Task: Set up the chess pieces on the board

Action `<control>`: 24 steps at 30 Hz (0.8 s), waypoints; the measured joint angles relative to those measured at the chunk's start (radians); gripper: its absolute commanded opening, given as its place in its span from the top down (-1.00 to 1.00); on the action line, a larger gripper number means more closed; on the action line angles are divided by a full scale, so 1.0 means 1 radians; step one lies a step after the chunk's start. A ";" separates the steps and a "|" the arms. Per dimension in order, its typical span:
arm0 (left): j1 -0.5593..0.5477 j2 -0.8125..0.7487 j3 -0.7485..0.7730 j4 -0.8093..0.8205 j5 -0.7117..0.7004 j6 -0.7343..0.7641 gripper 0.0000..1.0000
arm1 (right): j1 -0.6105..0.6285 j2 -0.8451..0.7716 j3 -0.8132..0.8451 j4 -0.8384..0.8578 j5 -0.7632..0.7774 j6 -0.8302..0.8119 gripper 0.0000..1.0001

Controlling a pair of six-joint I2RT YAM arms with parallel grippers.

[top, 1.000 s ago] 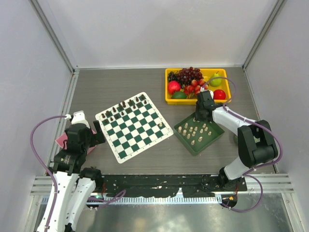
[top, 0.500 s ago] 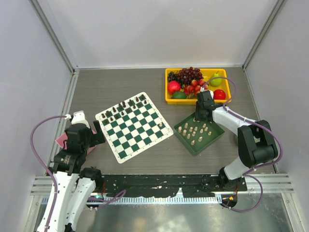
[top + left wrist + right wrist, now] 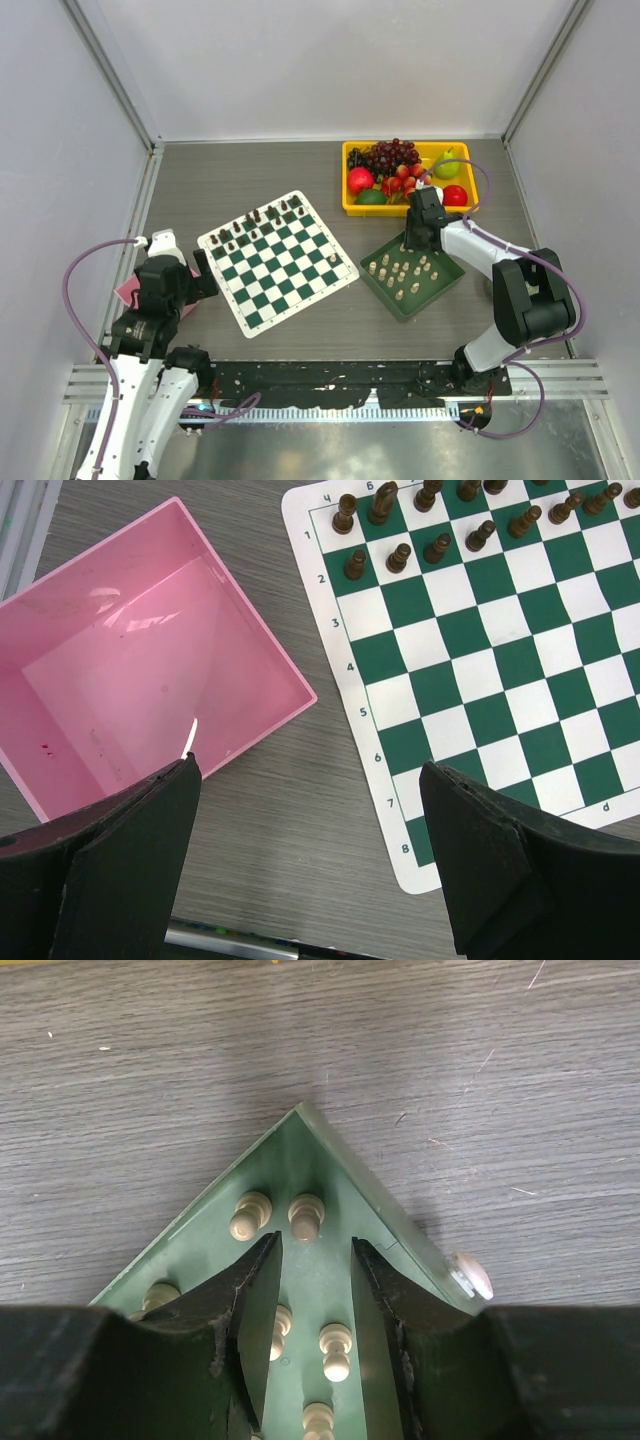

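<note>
standing slightly apart, right pincer [image 3: 314, 1242] frames cream chess pieces [image 3: 335, 1350] on green tray [image 3: 300, 1160].

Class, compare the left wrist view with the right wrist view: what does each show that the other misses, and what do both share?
Left wrist only: a pink box, the board and dark pieces on it. Right wrist only: a corner of the green tray with cream pieces standing in it. Both: the table and black fingers at the bottom, the left end effector wide open, the right end effector narrowly open over the tray.
</note>
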State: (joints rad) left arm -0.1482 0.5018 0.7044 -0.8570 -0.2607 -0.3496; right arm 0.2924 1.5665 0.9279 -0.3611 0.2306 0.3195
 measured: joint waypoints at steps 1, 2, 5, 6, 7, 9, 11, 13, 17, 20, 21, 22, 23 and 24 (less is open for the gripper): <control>0.000 0.000 0.000 0.000 0.000 0.000 -0.98 | 0.000 0.000 0.000 0.000 0.000 0.000 0.19; 0.000 0.000 0.000 0.000 0.000 0.000 -0.98 | 0.000 0.000 0.001 0.000 0.000 0.000 0.19; 0.000 0.000 0.000 0.000 0.000 0.000 -0.98 | 0.000 0.000 0.003 -0.001 0.000 -0.002 0.19; 0.000 0.000 0.000 0.000 0.000 0.000 -0.98 | 0.000 0.000 0.003 -0.001 0.000 -0.002 0.19; 0.000 0.000 0.000 0.000 0.000 0.000 -0.98 | 0.000 0.000 0.004 -0.001 0.000 -0.003 0.19; 0.000 0.000 0.000 0.000 0.000 0.000 -0.98 | 0.000 0.000 0.005 -0.001 0.000 -0.003 0.18; 0.000 0.000 0.000 0.000 0.000 0.000 -0.98 | 0.000 0.000 0.005 -0.001 0.000 -0.003 0.18; 0.000 0.000 0.000 0.000 0.000 0.000 -0.98 | 0.000 0.000 0.005 -0.001 0.000 -0.003 0.18; 0.000 0.000 0.000 0.000 0.000 0.000 -0.98 | 0.000 0.000 0.005 -0.001 0.000 -0.003 0.19; 0.000 0.000 0.000 0.000 0.000 0.000 -0.98 | 0.000 0.000 0.005 -0.001 0.003 -0.004 0.19; 0.000 0.000 0.000 0.000 0.000 0.000 -0.98 | 0.000 0.000 0.006 -0.001 0.003 -0.003 0.21; 0.000 0.000 0.000 0.000 0.000 0.000 -0.98 | 0.000 0.000 0.006 -0.001 0.003 -0.004 0.22; 0.000 0.000 0.000 0.000 0.000 0.000 -0.98 | 0.000 0.000 0.007 -0.002 0.003 -0.003 0.23; 0.000 0.000 0.000 0.000 0.000 0.000 -0.98 | 0.000 0.000 0.010 -0.002 0.003 -0.003 0.23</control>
State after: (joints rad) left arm -0.1482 0.5018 0.7044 -0.8570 -0.2604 -0.3492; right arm 0.2924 1.5665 0.9379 -0.3630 0.2337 0.3161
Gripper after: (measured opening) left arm 0.991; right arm 0.396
